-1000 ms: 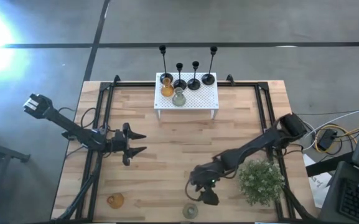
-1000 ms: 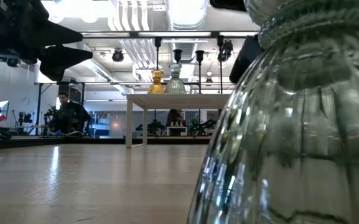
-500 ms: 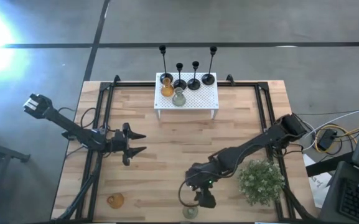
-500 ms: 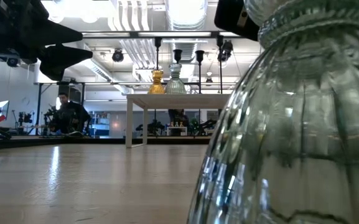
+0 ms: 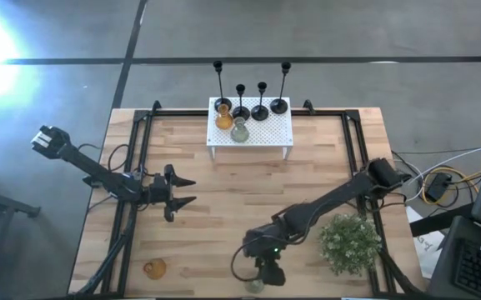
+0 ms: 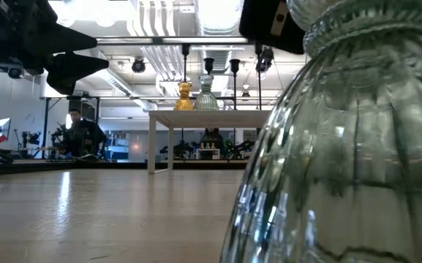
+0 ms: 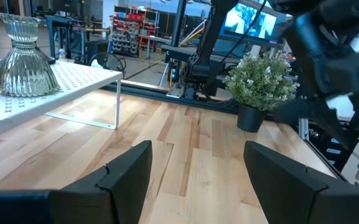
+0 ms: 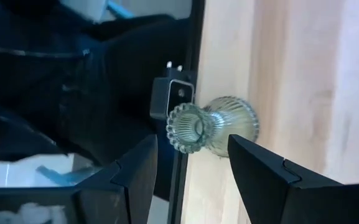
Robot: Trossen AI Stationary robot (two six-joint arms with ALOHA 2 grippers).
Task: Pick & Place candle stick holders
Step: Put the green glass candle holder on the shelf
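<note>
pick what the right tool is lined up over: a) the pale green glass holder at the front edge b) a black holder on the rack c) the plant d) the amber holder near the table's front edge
a: the right tool brackets the pale green glass holder, fingers open on either side, not touching.

green glass holder (image 6: 342, 146): cut off by low-view edges | right pincer (image 5: 259, 275): covers it from above

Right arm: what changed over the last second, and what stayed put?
The right tool moved toward the table's near edge, over the pale green holder, fingers either side, not yet gripping. The left tool, amber holder and rack stayed.
</note>
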